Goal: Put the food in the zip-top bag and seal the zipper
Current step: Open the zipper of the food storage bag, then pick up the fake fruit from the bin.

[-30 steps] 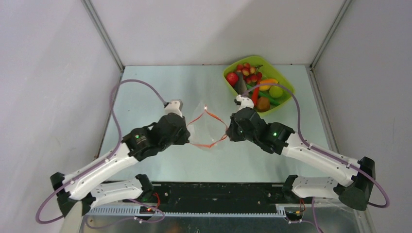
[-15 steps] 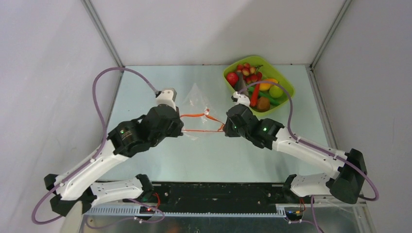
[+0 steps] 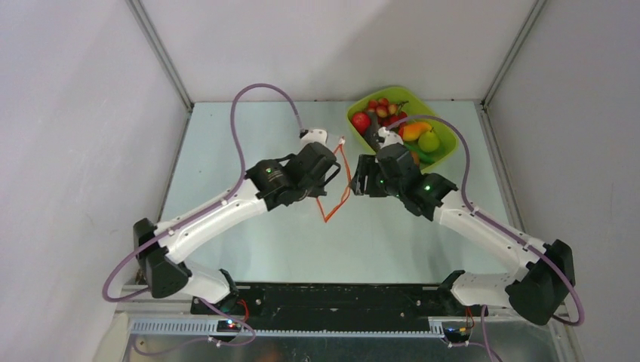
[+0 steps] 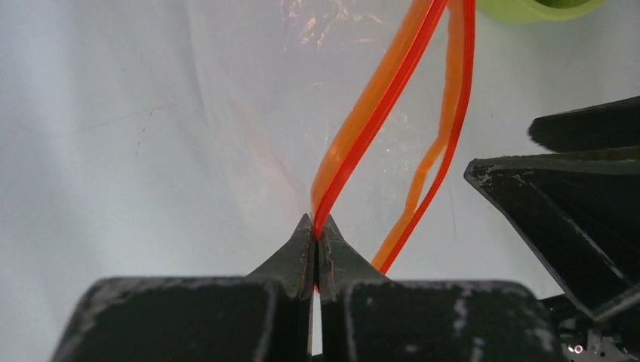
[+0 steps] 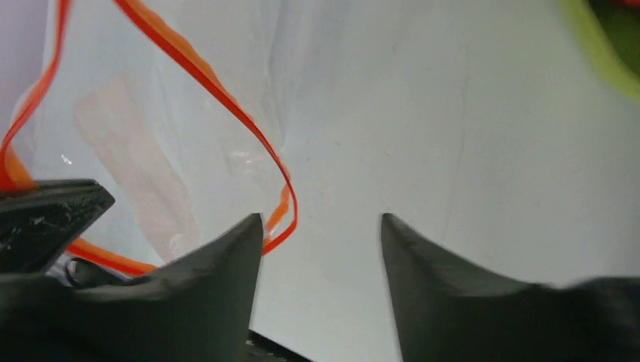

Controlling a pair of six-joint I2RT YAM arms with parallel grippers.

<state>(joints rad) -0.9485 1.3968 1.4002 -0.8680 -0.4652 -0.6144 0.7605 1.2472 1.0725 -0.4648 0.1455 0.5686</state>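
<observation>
The left pincer [image 4: 317,234] is squeezed shut on the orange zipper [image 4: 377,113]. That keeps the mouth of the clear zip-top bag [image 4: 249,90] a bit open, in the middle of the top view. Just beside it, the right pincer [image 5: 321,226] is open with nothing in it, and the strip runs past its left tip. I think it is free to fetch the food [image 3: 389,113]. All the food sits in the green tray [image 3: 436,118], upper right, at the far end of the surface [image 3: 226,136].

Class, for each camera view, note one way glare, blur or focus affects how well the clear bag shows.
Left wrist: glare flecks on the zip-top bag, zipper sharp. Top external: bag film nearly invisible. Right wrist: green tray rim blurred.
</observation>
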